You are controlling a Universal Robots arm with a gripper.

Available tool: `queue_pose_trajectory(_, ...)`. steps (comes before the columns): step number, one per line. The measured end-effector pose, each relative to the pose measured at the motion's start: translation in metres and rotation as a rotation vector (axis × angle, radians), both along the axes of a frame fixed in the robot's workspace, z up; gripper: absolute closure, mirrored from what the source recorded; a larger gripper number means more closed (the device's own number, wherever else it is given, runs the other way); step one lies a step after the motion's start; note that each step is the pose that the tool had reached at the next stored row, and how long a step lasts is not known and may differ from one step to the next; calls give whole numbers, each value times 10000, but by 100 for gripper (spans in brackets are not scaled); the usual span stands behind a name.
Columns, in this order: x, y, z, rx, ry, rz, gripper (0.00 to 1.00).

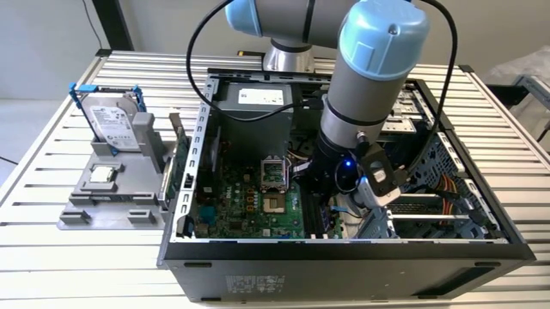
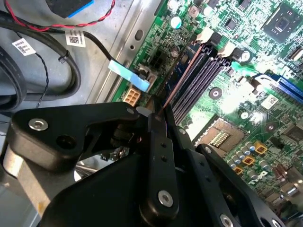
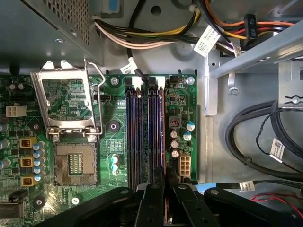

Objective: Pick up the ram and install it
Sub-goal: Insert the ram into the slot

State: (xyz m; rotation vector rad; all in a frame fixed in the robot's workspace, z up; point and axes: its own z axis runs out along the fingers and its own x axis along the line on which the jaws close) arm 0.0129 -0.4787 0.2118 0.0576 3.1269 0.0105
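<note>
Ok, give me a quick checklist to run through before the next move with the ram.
1. Ram gripped: ok, the hand is shut on it, edge-on in the second wrist view.
2. Ram parallel to the slots: ok.
3. Ram over the right slot: cannot tell.
4. Slots free: ok, all look empty in the first wrist view.
5. Slot latches open: cannot tell.
6. Cables off the slots: ok, they lie past the slot ends.

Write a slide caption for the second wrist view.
Black gripper shut on thin dark ram stick, lined up over the green motherboard's memory slots.
</note>
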Motion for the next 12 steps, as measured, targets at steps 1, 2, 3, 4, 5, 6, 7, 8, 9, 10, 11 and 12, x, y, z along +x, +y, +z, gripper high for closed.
queue_pose_trajectory(1, 0, 0, -2, 1, 0, -2, 100)
queue_pose_trajectory(2, 0, 0, -3, 2, -1, -4, 100)
queue_pose_trajectory(3, 0, 0, -3, 2, 0, -4, 100)
queue_pose_trajectory(4, 0, 0, -3, 1, 0, -5, 100)
queue_pose_trajectory(5, 0, 0, -3, 1, 0, -5, 100)
queue_pose_trajectory(6, 0, 0, -4, 1, 0, -5, 100)
queue_pose_trajectory(7, 0, 0, -4, 2, -1, -5, 100)
queue_pose_trajectory(8, 0, 0, -4, 2, 0, -5, 100)
queue_pose_trajectory(9, 0, 0, -4, 1, 0, -5, 100)
queue_pose_trajectory(10, 0, 0, -4, 2, 0, -5, 100)
queue_pose_trajectory(11, 0, 0, -4, 2, 0, -5, 100)
queue_pose_trajectory(12, 0, 0, -4, 2, -1, -5, 100)
